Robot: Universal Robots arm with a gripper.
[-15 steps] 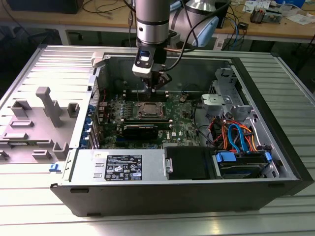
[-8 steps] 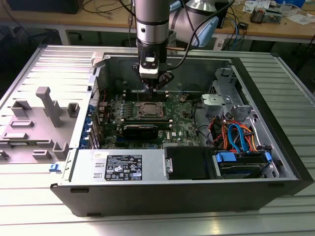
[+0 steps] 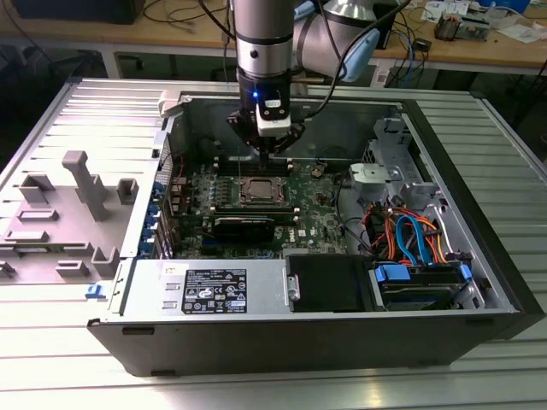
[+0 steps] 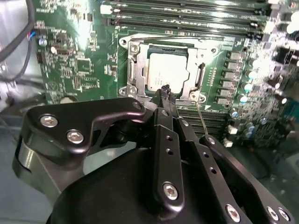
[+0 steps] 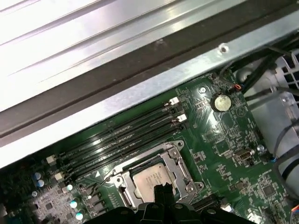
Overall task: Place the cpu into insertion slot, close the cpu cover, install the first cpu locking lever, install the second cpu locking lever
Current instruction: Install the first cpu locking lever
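Observation:
The cpu (image 4: 167, 70) lies flat in the insertion slot (image 4: 132, 47) on the green board, its dull silver top showing. The cpu cover (image 4: 134, 70), a silvery frame, lies down around it. My gripper (image 4: 166, 91) hovers just over the socket, fingers shut together with nothing between them. In the exterior view the gripper (image 3: 272, 154) hangs straight above the cpu (image 3: 261, 190). The first wrist view has the fingertips (image 5: 163, 189) over the cpu (image 5: 150, 178). One thin wire lever (image 4: 201, 119) sticks up beside the socket; another (image 4: 173, 37) lies flat along its front edge.
Long black memory slots (image 4: 187, 11) run beside the socket. A black graphics card (image 3: 244, 226) sits just in front of it in the exterior view. The case wall (image 5: 140, 88) stands close behind. Cables (image 3: 410, 235) and a drive cage fill the exterior view's right.

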